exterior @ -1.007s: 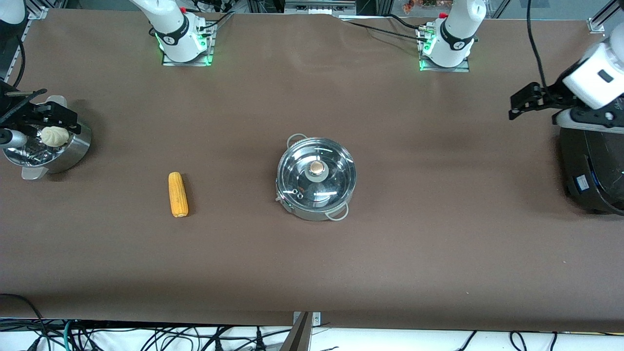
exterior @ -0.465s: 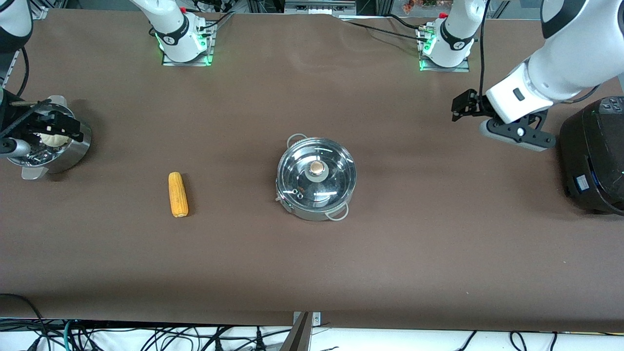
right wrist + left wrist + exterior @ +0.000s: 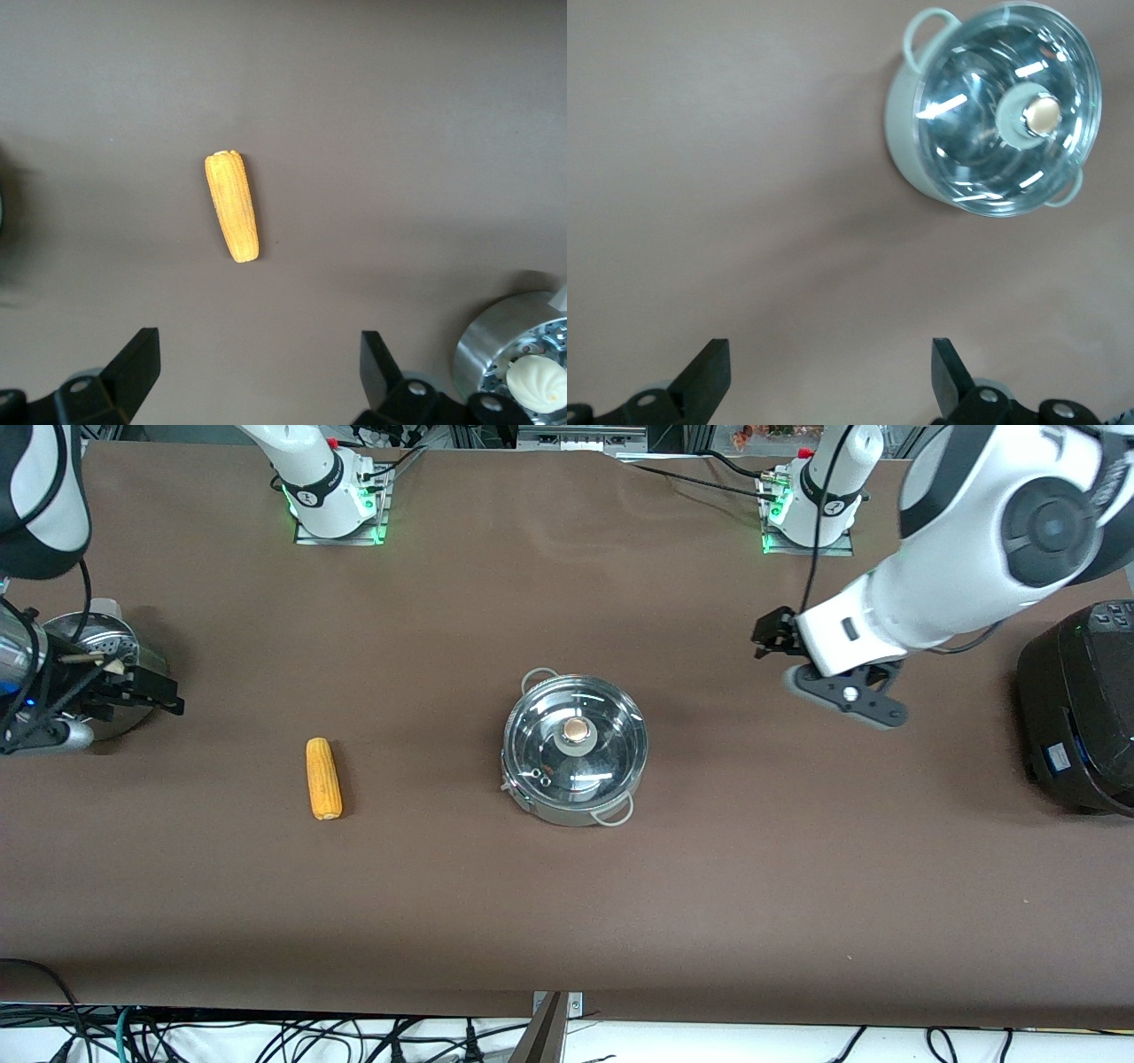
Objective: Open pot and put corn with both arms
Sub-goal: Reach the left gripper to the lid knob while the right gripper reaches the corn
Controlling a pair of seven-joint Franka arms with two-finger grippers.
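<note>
The steel pot (image 3: 574,779) stands mid-table with its glass lid (image 3: 611,731) on and the brass knob (image 3: 577,731) on top. It also shows in the left wrist view, pot (image 3: 899,115). The yellow corn (image 3: 323,778) lies flat on the table, toward the right arm's end from the pot, and shows as the corn (image 3: 233,217) in the right wrist view. My left gripper (image 3: 764,638) hangs open over bare table between pot and cooker, empty (image 3: 831,372). My right gripper (image 3: 164,695) hangs open over the table beside the steamer bowl, empty (image 3: 260,363).
A perforated steel steamer bowl (image 3: 97,638) sits at the right arm's end of the table; the bowl (image 3: 500,350) holds a white bun (image 3: 538,381). A big black cooker (image 3: 1076,708) stands at the left arm's end. Brown cloth covers the table (image 3: 567,912).
The left arm has swung from over the cooker toward the pot. The right gripper has moved off the steamer bowl toward the corn. Both stay open.
</note>
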